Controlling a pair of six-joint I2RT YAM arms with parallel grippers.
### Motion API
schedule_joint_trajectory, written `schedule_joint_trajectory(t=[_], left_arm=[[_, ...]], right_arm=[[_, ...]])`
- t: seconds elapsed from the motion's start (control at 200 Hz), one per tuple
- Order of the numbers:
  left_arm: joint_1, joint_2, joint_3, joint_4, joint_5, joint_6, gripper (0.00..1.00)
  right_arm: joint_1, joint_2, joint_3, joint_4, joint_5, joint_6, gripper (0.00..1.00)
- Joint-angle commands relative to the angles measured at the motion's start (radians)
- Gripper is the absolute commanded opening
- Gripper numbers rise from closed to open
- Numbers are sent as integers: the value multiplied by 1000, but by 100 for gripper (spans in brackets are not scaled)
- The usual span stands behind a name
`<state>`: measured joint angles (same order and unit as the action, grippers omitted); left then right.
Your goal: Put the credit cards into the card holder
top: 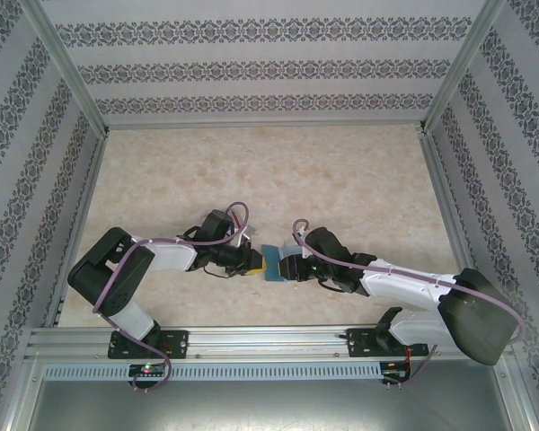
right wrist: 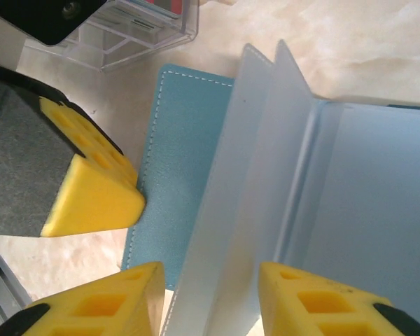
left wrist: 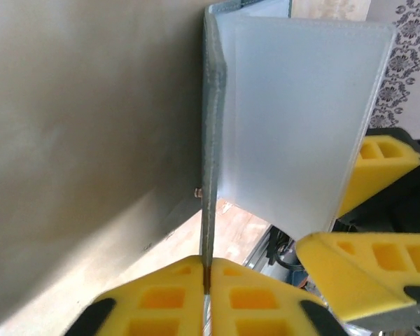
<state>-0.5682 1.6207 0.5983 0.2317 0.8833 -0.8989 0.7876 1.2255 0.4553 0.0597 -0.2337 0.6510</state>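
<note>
1. Teal card holder [top: 273,264] — lower centre of the top view, folded open over the marbled worktop [top: 341,180].
2. Left claw [left wrist: 207,269] pinches its cover edge.
3. Right claw [right wrist: 208,276] — spread astride the frosted sleeves [right wrist: 245,175].

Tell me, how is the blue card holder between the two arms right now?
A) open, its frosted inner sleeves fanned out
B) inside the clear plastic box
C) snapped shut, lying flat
A: the card holder is spread open, its frosted sleeves fanned apart, while the left gripper pinches one edge.
</note>
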Motion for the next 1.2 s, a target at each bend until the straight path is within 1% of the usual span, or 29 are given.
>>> schedule_joint_trajectory(t=[0.0,0.065,0.16,0.225,0.34,0.455,0.625,0.804,0.824,0.849,0.899,0.969,1.059,1.099,1.134,1.194], left_arm=[[-3,-19,18,-67,-20,31,22],[-3,-18,25,-79,-22,38,26],[-2,-23,33,-84,-28,36,34],[-3,-25,41,-91,-34,40,40],[-4,-20,68,-108,-40,47,46],[-2,-18,79,-107,-45,41,53],[-3,-9,99,-108,-52,34,58],[-2,-5,126,-137,-61,45,61],[-2,-5,130,-144,-66,51,64],[-2,-2,135,-153,-72,56,69],[-3,4,144,-161,-75,63,70],[-2,11,151,-162,-82,64,70],[-3,22,155,-173,-97,74,64],[-3,26,160,-189,-108,83,57],[-4,31,165,-208,-117,92,48],[-3,35,167,-223,-127,104,36]], right_arm=[[-9,-6,-13,-4,-6,-4,37],[-10,-3,-13,-8,-1,-4,34],[-10,-1,-14,-1,-4,1,34],[-11,2,-13,4,-12,-1,34],[-10,16,-6,6,-23,-7,32],[-7,50,6,16,-40,-6,33],[1,101,21,15,-44,-5,38],[5,116,27,16,-51,-9,52],[6,117,26,15,-53,-12,53],[6,118,28,13,-57,-15,55],[7,120,30,11,-60,-19,58],[9,116,35,14,-74,-25,59],[8,91,37,19,-79,-25,61],[7,75,36,15,-72,-23,62],[3,58,33,11,-65,-22,62],[-3,30,26,8,-60,-16,62]])
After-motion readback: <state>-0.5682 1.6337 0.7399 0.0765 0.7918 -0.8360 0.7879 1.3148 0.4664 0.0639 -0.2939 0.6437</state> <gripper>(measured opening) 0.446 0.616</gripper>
